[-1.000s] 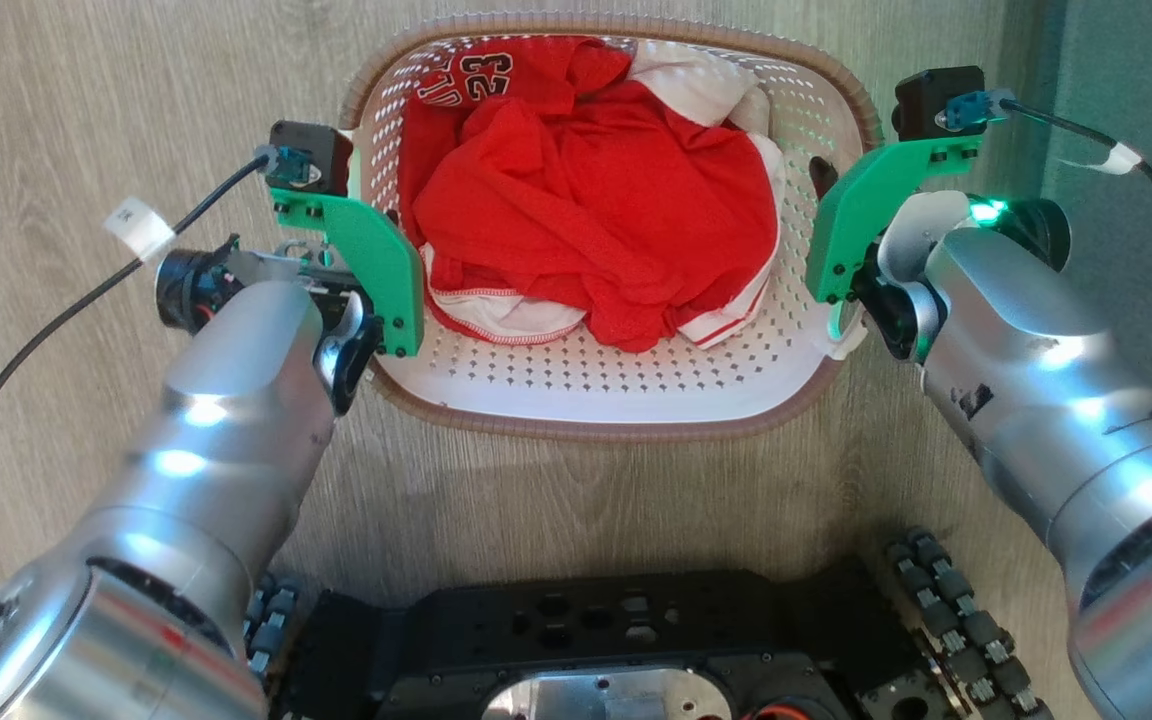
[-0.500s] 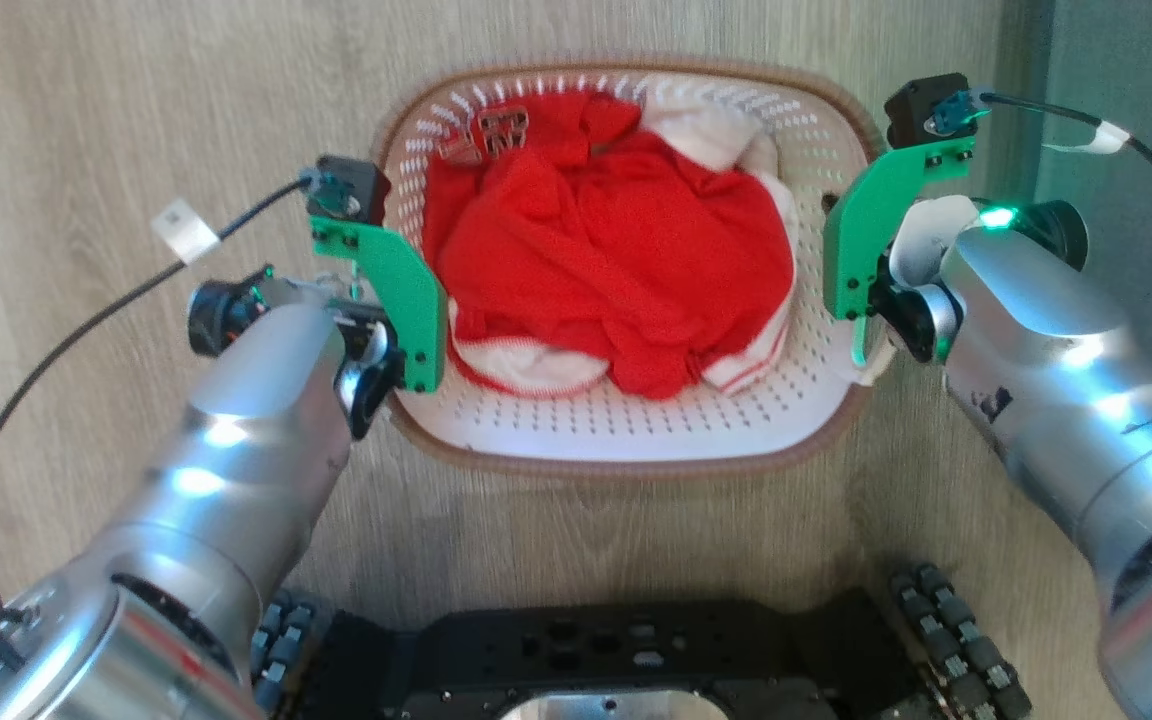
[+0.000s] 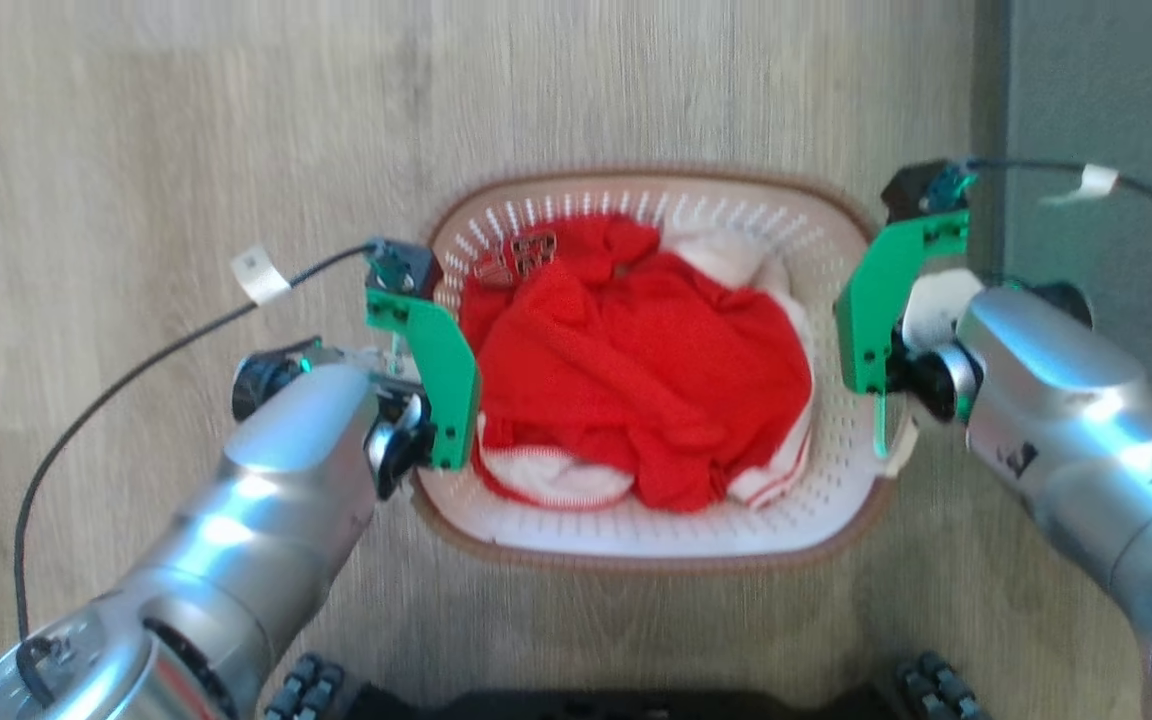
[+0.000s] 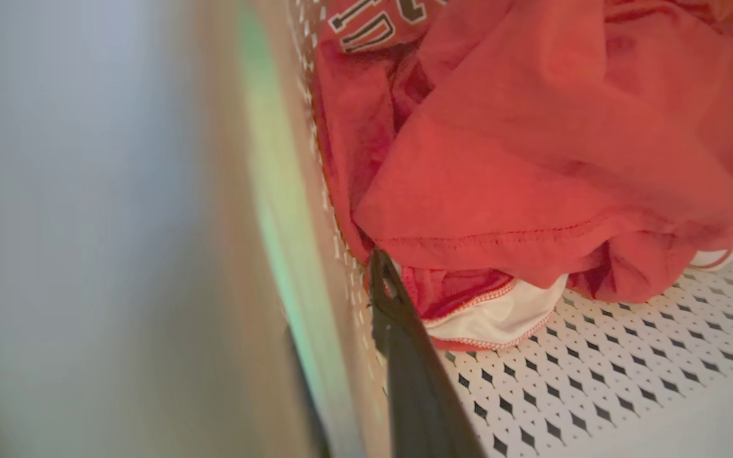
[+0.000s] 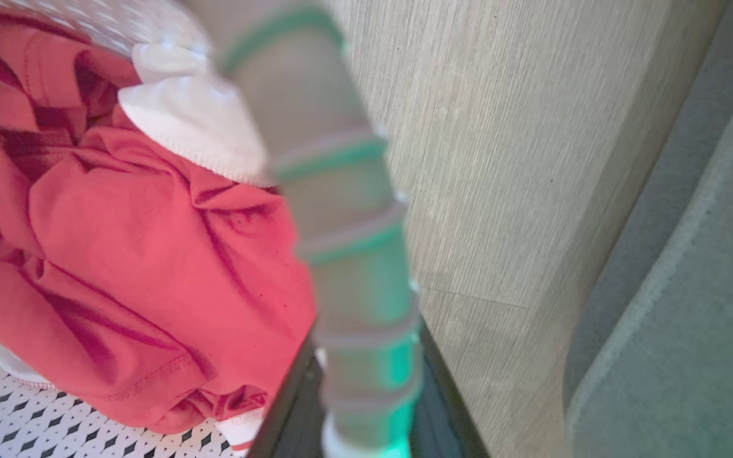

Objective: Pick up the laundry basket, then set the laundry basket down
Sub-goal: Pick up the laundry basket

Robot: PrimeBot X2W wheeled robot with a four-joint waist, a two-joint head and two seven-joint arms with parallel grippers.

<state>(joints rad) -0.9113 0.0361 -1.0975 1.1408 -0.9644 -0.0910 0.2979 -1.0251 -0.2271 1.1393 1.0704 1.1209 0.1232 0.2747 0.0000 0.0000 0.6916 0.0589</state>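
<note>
basket: white perforated laundry basket (image 3: 656,540), brown rim, mid-frame with wood floor (image 3: 186,150) all around it
inside: crumpled red jersey (image 3: 636,390) piled over some white fabric (image 3: 726,255)
left gripper (image 3: 416,450): right at the basket's left rim
right gripper (image 3: 884,435): at the right rim, beside the white handle (image 3: 901,455)
</note>
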